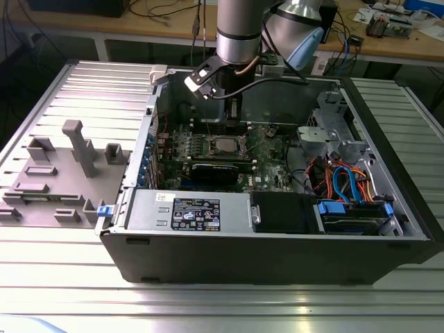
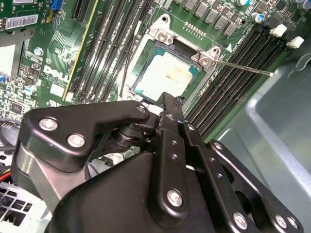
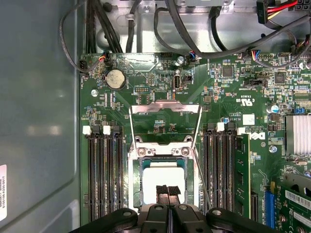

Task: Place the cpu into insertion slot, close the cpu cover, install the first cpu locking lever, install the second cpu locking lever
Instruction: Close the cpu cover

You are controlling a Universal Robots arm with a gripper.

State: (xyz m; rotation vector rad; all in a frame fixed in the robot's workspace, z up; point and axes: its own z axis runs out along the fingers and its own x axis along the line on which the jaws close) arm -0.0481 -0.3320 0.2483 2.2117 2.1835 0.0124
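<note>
- We are looking at the gripper (image 3: 168,190) with its two black fingertips drawn close together. Only a thin seam is showing between them, and we can make out nothing gripped.
- Those tips are hovering directly over the cpu (image 3: 154,175), at the edge of it facing away from the round coin battery (image 3: 115,78). We cannot tell whether they are touching its metal top.
- The cpu is lying flat inside the insertion slot (image 3: 139,183), square to the dark frame around it. We are therefore judging the placing step as done. In the second wrist view it is sitting level in the same way.
- The cpu cover (image 3: 165,108) is standing open, raised off the socket on the side toward the coin battery, with bare green board showing through its window.
- From the fingertips the cover is standing open beyond the chip. Its hinged edge is running crosswise to the long memory slots (image 3: 104,179) that flank the socket on both sides.
- A thin locking lever (image 3: 202,182) is sitting unlatched just beside the socket, its long axis running roughly along the neighbouring memory slots.
- In the exterior view the single arm is reaching down into the open computer case (image 1: 208,250).
- The case is holding the green board (image 1: 277,149), and a long black card (image 1: 222,170) is lying near the socket.
</note>
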